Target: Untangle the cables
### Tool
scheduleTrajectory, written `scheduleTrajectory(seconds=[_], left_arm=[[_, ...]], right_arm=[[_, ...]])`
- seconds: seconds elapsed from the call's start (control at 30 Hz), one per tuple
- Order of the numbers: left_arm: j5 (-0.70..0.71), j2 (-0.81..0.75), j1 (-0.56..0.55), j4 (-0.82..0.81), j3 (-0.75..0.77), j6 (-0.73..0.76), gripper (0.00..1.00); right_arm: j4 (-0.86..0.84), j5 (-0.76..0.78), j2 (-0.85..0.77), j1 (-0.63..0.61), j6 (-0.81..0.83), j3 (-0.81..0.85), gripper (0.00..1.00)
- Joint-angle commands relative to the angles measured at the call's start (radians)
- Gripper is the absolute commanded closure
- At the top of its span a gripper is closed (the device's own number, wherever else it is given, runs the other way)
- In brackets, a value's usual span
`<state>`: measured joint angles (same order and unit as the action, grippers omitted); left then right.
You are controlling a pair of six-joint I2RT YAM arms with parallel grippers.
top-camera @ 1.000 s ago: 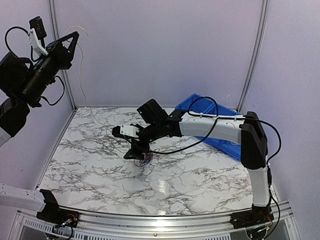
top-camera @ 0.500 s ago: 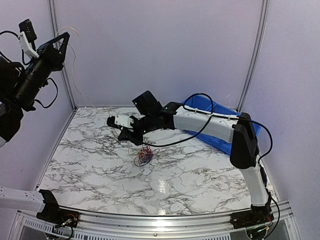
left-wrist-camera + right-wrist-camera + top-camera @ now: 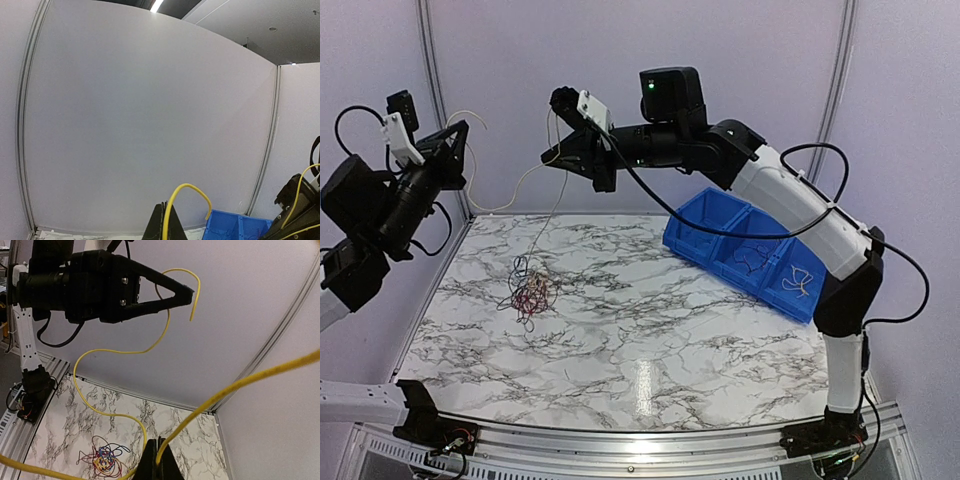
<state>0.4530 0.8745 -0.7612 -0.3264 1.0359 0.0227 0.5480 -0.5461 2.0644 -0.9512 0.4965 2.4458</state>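
Your left gripper (image 3: 463, 128) is raised high at the 9 o'clock side of the top view, well above the marble table (image 3: 650, 350). Its fingers are pressed together on a yellow cable (image 3: 260, 377). In its own wrist view the cable arches out of the closed tips and curls down toward 3 o'clock.

Your right gripper (image 3: 550, 157) is lifted too, reaching across to about 11 o'clock, near the left one but apart from it. Its fingers pinch the same yellow cable, which the right wrist view shows passing through the closed tips at 6 o'clock. Between the two grips the cable sags in a loose loop in the air.

The tangle of cables (image 3: 527, 292), red and blue strands with darker loops, lies on the table toward 9 o'clock, below both grippers and touched by neither. A thin strand hangs from near the right gripper down toward it; you cannot tell whether it joins the tangle.

The blue bin (image 3: 695, 243) sits at 2 o'clock, with a few loose wires in its compartments.
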Motion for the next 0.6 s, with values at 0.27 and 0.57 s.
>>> scheduleTrajectory(seconds=[0.27, 0.57], left_arm=[[0.241, -0.084, -0.001, -0.015, -0.467, -0.244, 0.34], [0.077, -0.099, -0.001, -0.052, -0.69, -0.423, 0.32]], right_arm=[[0.048, -0.022, -0.011, 0.047, -0.042, 0.037, 1.0], [0.008, -0.034, -0.03, 0.082, -0.109, 0.025, 1.0]])
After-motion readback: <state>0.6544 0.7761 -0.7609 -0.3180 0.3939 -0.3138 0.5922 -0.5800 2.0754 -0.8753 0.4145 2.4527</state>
